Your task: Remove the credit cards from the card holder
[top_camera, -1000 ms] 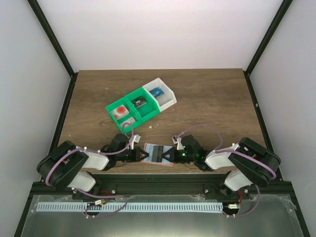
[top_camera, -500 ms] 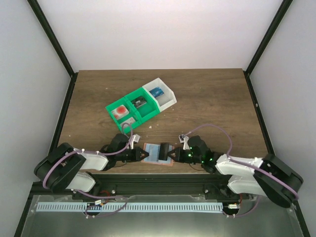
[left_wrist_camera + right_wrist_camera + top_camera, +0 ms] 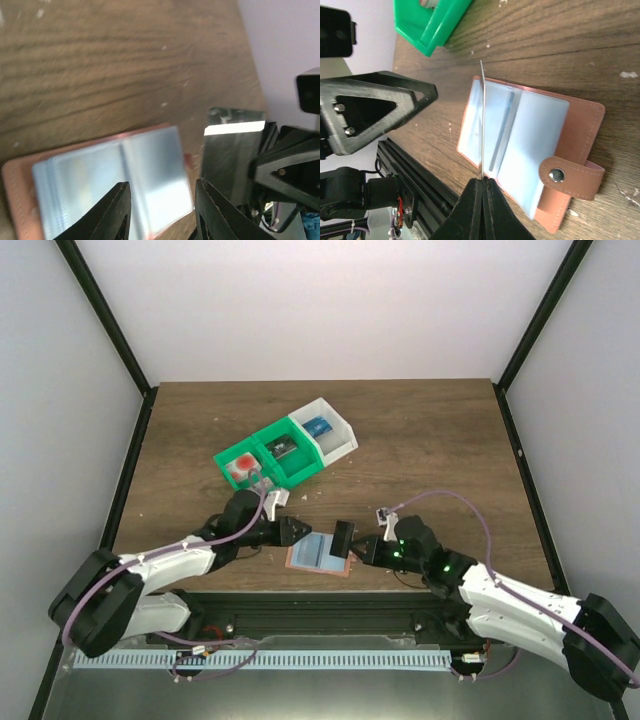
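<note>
The salmon-brown card holder lies open on the table near the front edge, its pale blue sleeves facing up and its snap strap to one side. My right gripper is shut on one grey credit card, held on edge just above the holder's right side. In the right wrist view that card shows edge-on, rising from my closed gripper. My left gripper hovers open above the holder's left side, with nothing between its fingers. The held card stands just beyond them.
A green-and-white three-compartment bin sits behind the left arm, holding red, black and blue blocks; its green corner shows in the right wrist view. The black frame rail runs close along the table's near edge.
My right gripper has pulled a card out of the holder and lifted it to the right. The left gripper has opened, let go of the holder and risen away from it.
</note>
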Motion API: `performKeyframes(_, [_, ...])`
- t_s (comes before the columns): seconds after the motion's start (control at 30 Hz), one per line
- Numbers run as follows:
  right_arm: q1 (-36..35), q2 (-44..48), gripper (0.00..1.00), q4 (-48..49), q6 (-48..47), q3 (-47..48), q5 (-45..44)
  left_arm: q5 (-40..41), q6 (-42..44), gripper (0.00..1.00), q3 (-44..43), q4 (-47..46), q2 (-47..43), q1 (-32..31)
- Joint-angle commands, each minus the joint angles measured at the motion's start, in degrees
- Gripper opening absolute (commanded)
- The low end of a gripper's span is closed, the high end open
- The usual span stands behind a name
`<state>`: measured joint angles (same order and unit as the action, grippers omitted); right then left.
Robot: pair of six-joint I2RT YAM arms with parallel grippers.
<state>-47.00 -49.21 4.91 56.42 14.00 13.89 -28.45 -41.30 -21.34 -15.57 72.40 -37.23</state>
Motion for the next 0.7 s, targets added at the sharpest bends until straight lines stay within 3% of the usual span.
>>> performKeyframes(0.0, [0.4, 2.5, 0.01, -5.2, 1.8, 5.2, -0.6, 1.3, 7.4, 0.37, -3.7, 5.0, -6.0, -0.3])
performKeyframes(0.13, [0.5, 4.5, 0.0, -5.2, 6.7, 6.1, 1.2, 3.8, 17.9, 0.32, -2.8, 3.8, -15.7, -3.4])
performKeyframes(0.23, [0.6, 5.6, 0.0, -2.9, 10.6, 5.4, 3.8, 8.4, 25.4, 0.32, -0.9, 2.6, -23.5, -6.9])
performKeyframes(0.33, [0.8, 6.0, 0.0, 0.2, 14.7, 4.5, 6.4, 7.1, 30.6, 0.34, 0.1, 2.2, -28.5, -8.4])
performKeyframes(0.5, [0.9, 6.3, 0.01, 6.1, 20.9, 3.2, 10.6, 3.5, 40.6, 0.37, -0.9, 6.7, -30.0, -10.6])
performKeyframes(0.67, [1.1, 6.3, 0.0, 10.6, 25.5, 2.9, 12.6, 8.8, 48.7, 0.4, -3.5, 11.4, -28.9, -16.1])
